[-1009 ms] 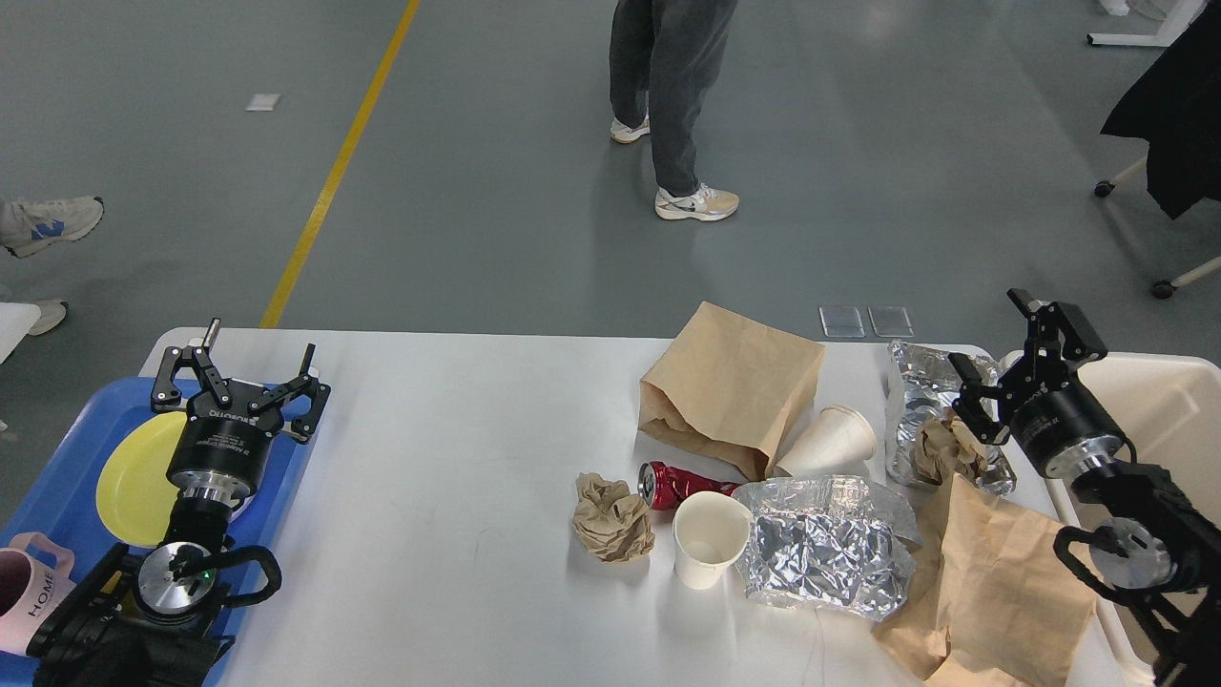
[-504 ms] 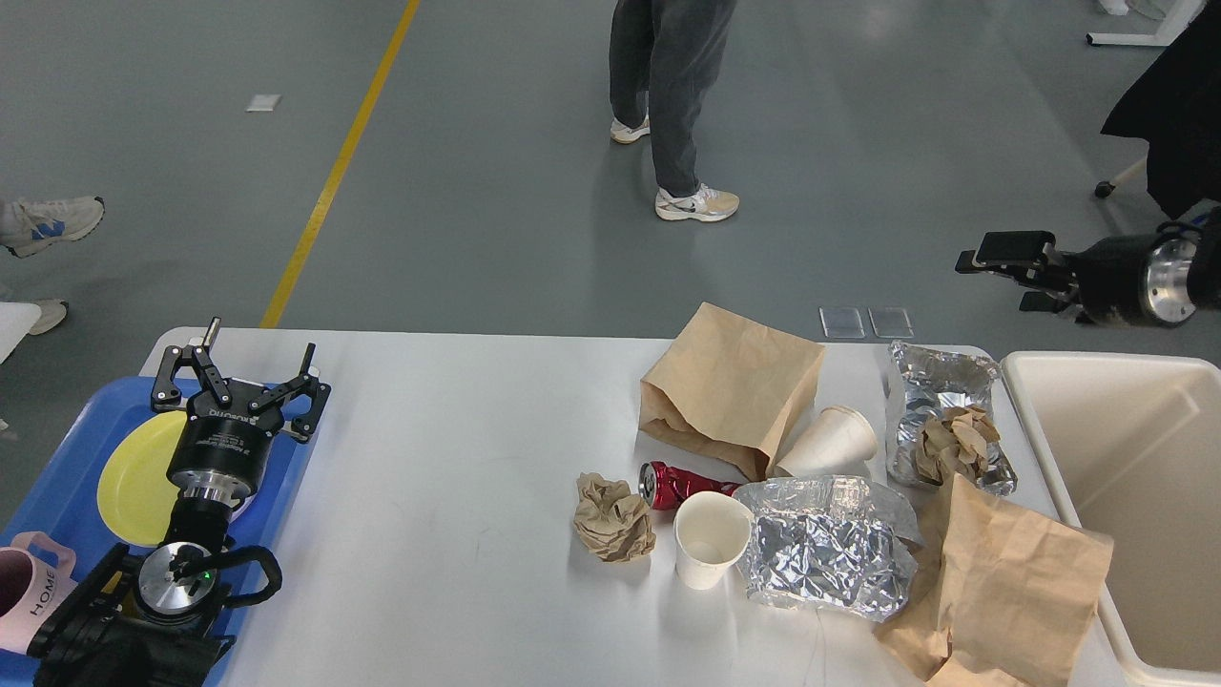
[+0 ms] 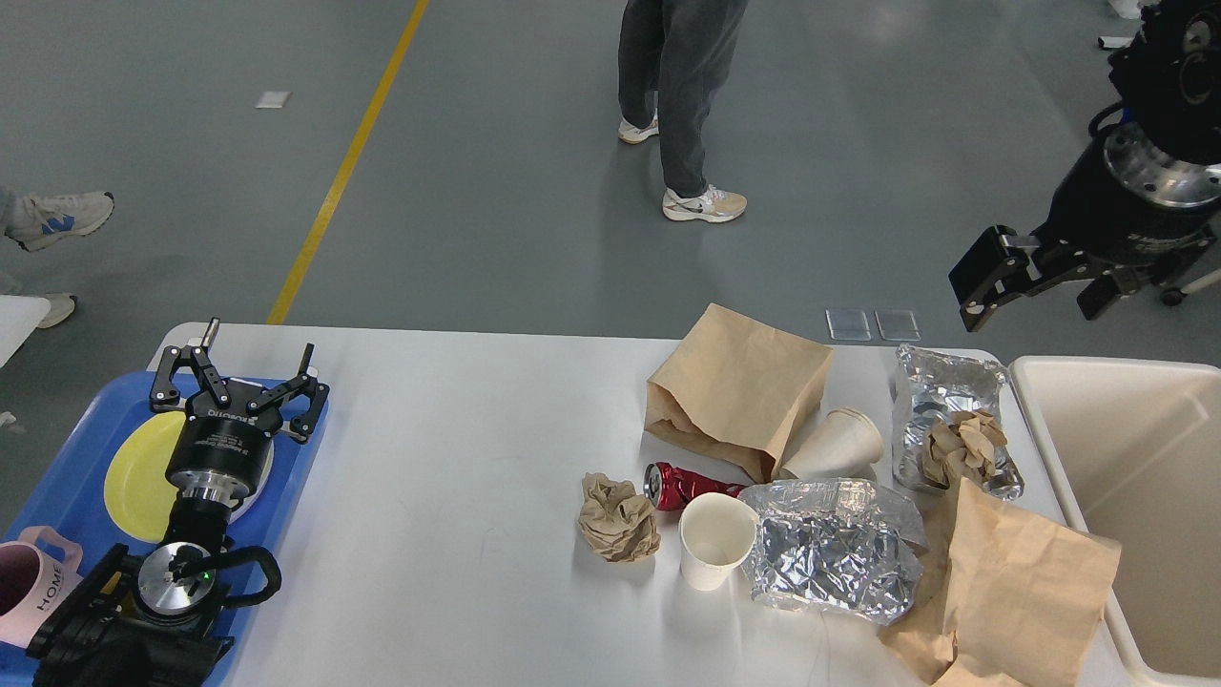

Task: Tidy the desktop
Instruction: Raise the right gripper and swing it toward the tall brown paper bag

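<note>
Fingers of the right gripper (image 3: 1035, 286) are spread and empty, raised beyond the bench (image 3: 458, 448); its litter lies below, nearer this arm, the crushed red can (image 3: 682, 484) lying left-right. Left gripper (image 3: 238, 382) is spread, empty, above the blue tray (image 3: 57, 458). The mug (image 3: 33, 592) reads "HOME".
</note>
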Controlling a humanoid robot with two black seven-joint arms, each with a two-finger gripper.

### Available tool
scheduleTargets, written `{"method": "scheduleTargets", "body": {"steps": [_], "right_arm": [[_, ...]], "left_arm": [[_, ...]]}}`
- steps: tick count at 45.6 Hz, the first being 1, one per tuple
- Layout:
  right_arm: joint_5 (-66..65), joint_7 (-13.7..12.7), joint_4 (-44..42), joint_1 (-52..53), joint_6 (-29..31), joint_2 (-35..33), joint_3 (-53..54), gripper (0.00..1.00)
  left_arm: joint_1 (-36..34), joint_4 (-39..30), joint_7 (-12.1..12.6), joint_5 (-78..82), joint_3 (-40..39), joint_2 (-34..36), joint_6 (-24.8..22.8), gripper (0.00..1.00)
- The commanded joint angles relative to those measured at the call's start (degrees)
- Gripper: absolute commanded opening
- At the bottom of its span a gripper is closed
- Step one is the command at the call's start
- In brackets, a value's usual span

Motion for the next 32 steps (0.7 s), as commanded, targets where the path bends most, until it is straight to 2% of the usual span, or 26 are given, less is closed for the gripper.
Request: {"method": "scheduleTargets", "body": {"steps": [1, 7, 32], "right_arm": [[6.36, -5.06, 11.07, 10.51, 0.4, 1.62, -3.59, 1.0], [10.14, -5.33, 20.13, 20.8, 0.31, 1.71, -4.65, 0.98], [10.5, -4.89, 19.53, 19.5, -2.41, 1.36, -1.93, 1.0]], "left_arm": [[0.0, 0.05, 0.0, 0.0, 0.0, 0.03, -0.01, 0.96], [0.0, 0.05, 0.0, 0.0, 0.0, 0.03, -0.01, 0.96], [-0.09, -0.04, 0.09, 0.0, 0.0, 0.03, -0.01, 0.96]]}}
